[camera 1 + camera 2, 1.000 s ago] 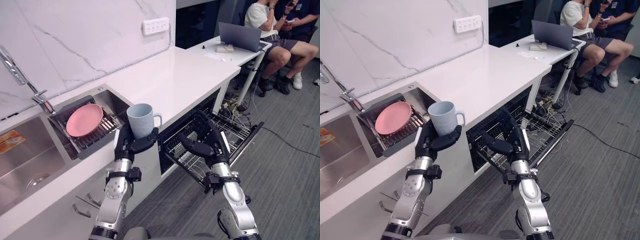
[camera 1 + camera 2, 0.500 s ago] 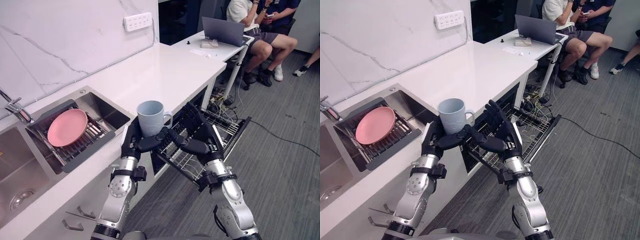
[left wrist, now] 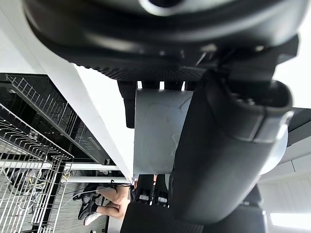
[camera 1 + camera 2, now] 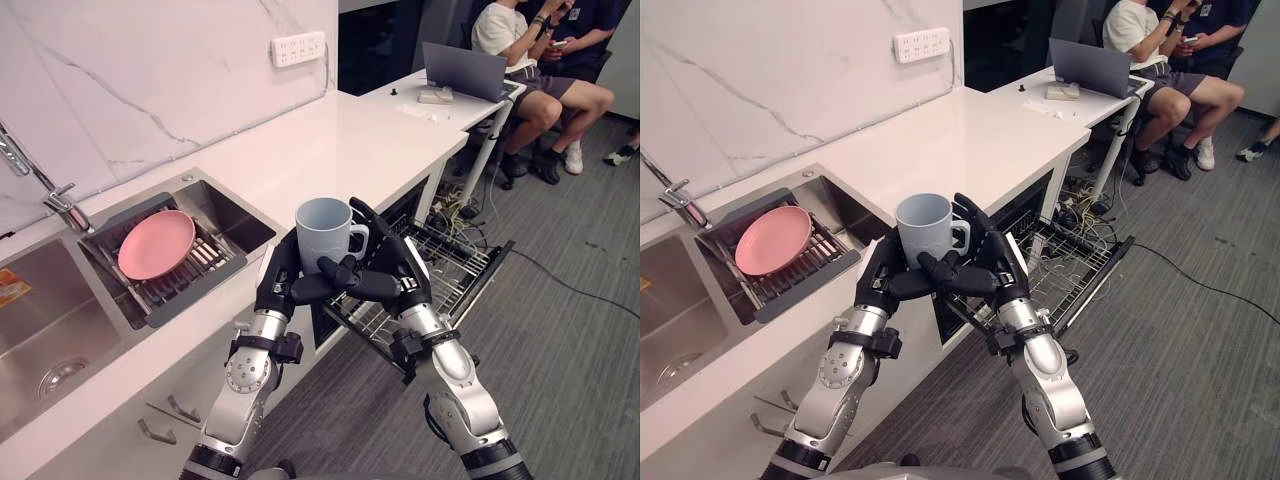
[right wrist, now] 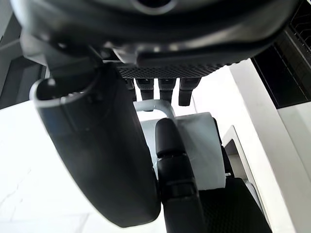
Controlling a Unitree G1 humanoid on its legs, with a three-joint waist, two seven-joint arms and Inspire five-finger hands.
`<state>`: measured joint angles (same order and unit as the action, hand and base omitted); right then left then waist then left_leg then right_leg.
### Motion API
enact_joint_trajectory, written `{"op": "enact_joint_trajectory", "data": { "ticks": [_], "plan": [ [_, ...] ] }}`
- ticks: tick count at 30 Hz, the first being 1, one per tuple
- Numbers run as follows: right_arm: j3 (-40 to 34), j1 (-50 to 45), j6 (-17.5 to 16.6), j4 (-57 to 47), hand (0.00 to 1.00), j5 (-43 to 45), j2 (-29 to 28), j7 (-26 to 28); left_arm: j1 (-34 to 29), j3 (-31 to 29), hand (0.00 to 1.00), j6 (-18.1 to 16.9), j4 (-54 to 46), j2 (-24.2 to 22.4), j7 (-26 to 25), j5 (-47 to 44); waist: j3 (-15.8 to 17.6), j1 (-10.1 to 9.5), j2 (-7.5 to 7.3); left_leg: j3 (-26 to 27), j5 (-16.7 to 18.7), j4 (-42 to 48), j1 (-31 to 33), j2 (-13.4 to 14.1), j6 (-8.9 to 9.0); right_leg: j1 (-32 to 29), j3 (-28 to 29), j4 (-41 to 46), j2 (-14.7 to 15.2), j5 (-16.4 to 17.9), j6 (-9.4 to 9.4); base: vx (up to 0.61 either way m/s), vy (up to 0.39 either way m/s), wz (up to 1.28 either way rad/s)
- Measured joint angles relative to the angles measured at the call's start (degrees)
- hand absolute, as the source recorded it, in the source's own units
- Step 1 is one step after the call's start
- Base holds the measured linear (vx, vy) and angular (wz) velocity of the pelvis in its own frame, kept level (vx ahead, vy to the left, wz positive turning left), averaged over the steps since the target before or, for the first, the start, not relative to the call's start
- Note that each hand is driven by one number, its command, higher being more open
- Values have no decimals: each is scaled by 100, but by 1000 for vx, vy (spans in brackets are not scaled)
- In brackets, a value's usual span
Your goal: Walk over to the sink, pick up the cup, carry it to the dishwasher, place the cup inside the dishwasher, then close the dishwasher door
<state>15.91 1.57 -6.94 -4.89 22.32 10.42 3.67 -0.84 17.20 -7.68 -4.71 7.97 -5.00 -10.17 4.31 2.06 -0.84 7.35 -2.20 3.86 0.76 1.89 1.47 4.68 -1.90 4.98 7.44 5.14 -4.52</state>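
Left eye view puts the cup [image 4: 325, 230] upright, rim up, in my left hand [image 4: 278, 290], whose fingers and thumb are curled round its lower wall. It hangs in the air just off the near edge of the tabletop [image 4: 330, 150], well to the right of the sink [image 4: 60, 310]. The cup's long axis stands vertical and its handle points right, toward my right hand [image 4: 395, 280]. That hand is pressed in against the cup from the right, with fairly straight fingers rising beside the handle and its thumb lying across the front, over my left thumb. I read it as steadying rather than clamping; the left hand carries the weight. What matters for the next move is that the dishwasher rack [image 4: 445, 265] is pulled out below the cup and to its right, on the far side of my right hand, so that hand sits between cup and rack. As I judge it, the cup must travel down and to the right, either passed across to the nearer right hand or lowered by the left once the right clears the way.
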Motion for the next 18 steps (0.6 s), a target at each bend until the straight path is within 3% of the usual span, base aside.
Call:
{"op": "enact_joint_trajectory", "data": {
  "ticks": [7,8,18],
  "plan": [
    [36,254,5,209,90,-126,72,-34,125,193,30,93,92,55,4,-25,-43,-78,-57,-38,-442,-573,-147,-19,-8,-98,-51,-43,-23,-105,-2,-69,-8,3],
    [36,295,26,236,30,-131,86,-38,169,197,30,93,143,83,5,-66,-51,-85,-70,-42,-462,-595,-147,-13,-13,-98,-52,-58,-26,-121,-5,-33,0,2],
    [53,541,305,709,30,-577,246,-33,477,473,30,83,796,541,13,-181,-84,-111,-112,-31,-556,-688,-140,87,10,-14,-29,-344,-111,-346,22,-4,-1,-1]
  ]
}}
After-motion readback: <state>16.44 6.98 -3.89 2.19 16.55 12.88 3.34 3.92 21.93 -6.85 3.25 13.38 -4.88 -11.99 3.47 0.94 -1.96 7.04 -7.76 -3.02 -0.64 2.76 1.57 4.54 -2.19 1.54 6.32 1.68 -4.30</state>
